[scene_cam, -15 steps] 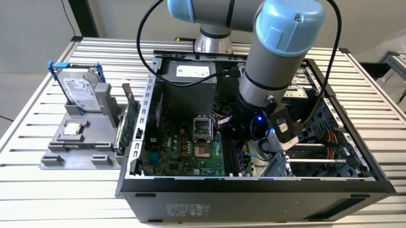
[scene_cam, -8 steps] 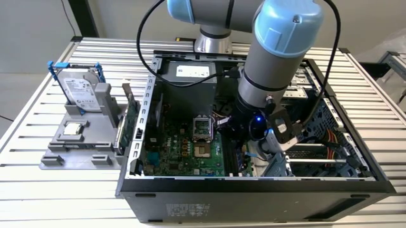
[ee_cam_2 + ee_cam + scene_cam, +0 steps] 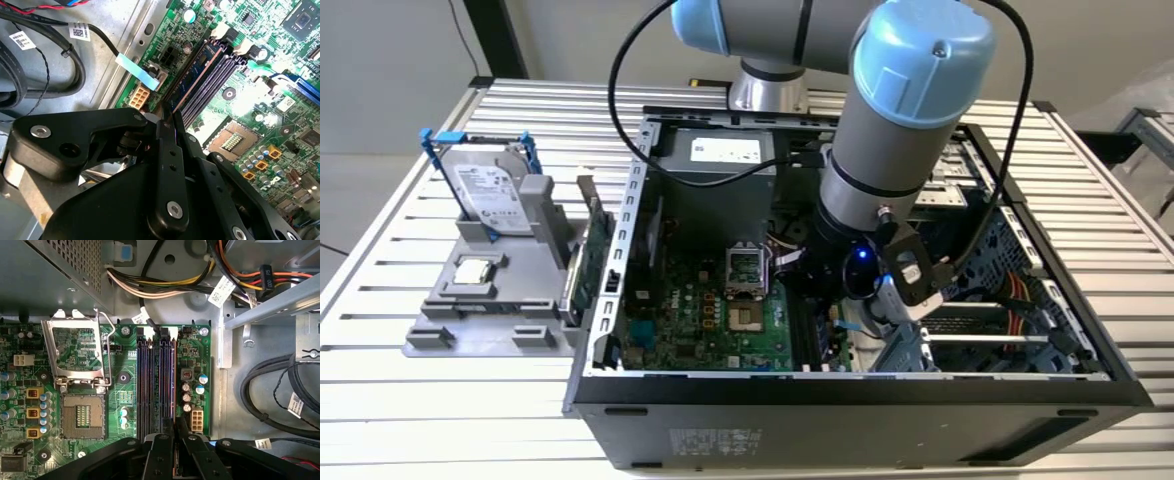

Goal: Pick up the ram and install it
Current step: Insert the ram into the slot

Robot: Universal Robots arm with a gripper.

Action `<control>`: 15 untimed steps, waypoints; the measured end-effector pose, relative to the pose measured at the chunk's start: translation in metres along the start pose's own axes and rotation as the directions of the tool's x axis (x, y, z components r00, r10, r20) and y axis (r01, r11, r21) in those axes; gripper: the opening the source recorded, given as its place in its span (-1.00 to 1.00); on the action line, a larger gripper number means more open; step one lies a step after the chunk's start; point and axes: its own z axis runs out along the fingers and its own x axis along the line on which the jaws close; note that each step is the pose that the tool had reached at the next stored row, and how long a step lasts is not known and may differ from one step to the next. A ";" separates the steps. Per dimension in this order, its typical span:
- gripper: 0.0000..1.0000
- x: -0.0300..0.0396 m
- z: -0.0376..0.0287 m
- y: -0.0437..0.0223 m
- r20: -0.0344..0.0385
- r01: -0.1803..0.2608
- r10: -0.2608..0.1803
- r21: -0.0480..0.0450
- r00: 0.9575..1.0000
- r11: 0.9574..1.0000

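Black gripper (image 3: 175, 432) fingers (image 3: 167, 150) pinch the ram (image 3: 192, 75), nearly closed on its edge, apparently seated in the motherboard's (image 3: 120, 390) outermost memory slot (image 3: 172, 380).

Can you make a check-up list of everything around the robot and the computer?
Surface: slatted metal table, carrying an open computer case.
Job's things: the ram stands on edge in a memory slot on the motherboard.
Clutter: hard drive and green card in a grey holder beside the case.
Grippers: gripper closed on the ram's middle, inside the case.
Cables: black cables on the case floor; yellow and orange wires near the slots.
Surroundings: wall and black post behind the table, part of a metal stand at the right.
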 end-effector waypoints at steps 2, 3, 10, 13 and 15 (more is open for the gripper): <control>-1.00 0.0000 0.0001 0.0000 0.000 0.000 0.000 0.000 1.000 1.000; -1.00 0.0000 0.0002 0.0000 0.000 0.000 0.000 0.000 1.000 1.000; 1.00 0.0000 0.0003 0.0000 0.000 0.000 0.000 0.000 1.000 1.000; 1.00 0.0000 0.0003 0.0000 0.000 0.000 0.000 0.000 1.000 1.000; 1.00 0.0000 0.0003 0.0000 0.000 0.000 0.000 0.000 1.000 1.000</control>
